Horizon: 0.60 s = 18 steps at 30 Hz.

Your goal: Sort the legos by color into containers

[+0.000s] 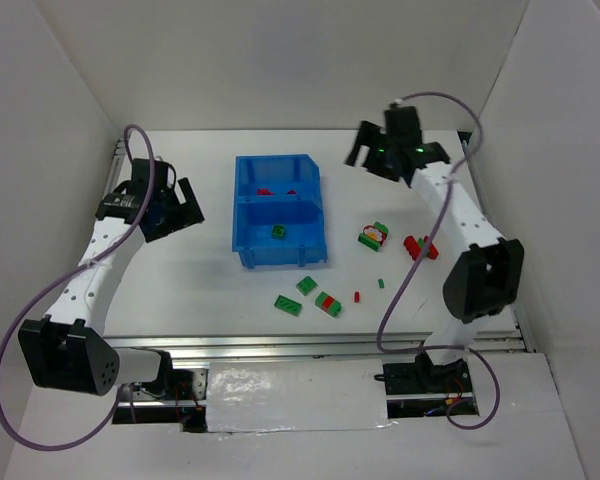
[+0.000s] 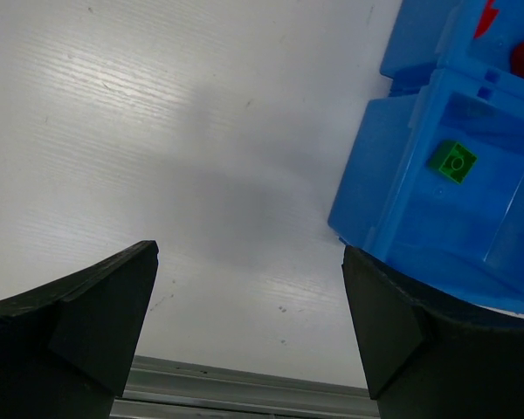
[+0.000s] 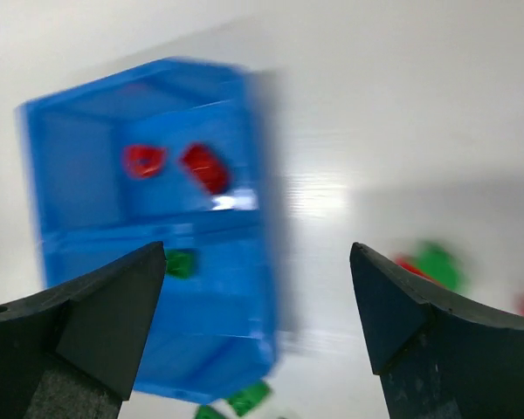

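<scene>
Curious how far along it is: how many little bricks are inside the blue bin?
3: a red brick and another red brick in the far compartment of the blue bin, a green brick in the near one. Walls may hide more.

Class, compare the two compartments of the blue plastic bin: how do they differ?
The far compartment holds small red plastic bricks; the near compartment holds a green plastic brick. The far one has at least two pieces, the near one a single piece. Both are open-topped, bright blue and share a middle wall.
</scene>
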Each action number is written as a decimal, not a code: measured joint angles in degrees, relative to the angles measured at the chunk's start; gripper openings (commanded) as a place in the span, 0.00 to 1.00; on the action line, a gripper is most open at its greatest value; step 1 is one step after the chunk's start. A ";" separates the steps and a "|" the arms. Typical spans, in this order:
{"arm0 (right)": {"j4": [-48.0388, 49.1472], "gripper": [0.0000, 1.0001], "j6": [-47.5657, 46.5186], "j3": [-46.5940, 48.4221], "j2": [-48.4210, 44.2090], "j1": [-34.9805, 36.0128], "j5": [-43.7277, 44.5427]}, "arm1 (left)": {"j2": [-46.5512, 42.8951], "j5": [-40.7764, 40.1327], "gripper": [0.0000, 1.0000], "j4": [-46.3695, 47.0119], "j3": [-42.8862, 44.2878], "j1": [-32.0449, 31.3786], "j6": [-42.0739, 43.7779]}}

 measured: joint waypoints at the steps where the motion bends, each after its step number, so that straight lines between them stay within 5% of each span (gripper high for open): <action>1: -0.37 0.94 0.09 -3.28 -2.95 -3.63 0.22 | -0.31 0.13 1.00 -0.13 -0.04 -0.35 0.20; 5: -3.41 0.96 0.11 -13.60 -8.87 -12.98 3.67 | -5.25 0.70 0.99 1.81 -5.25 -2.71 1.36; 11: -8.17 0.97 1.29 -22.75 -8.59 -13.62 4.68 | -17.59 1.75 1.00 6.88 -18.69 -3.87 2.56; 18: -8.07 1.00 1.14 -26.14 -5.14 -17.31 7.91 | -24.20 0.55 1.00 9.64 -19.85 -7.26 4.28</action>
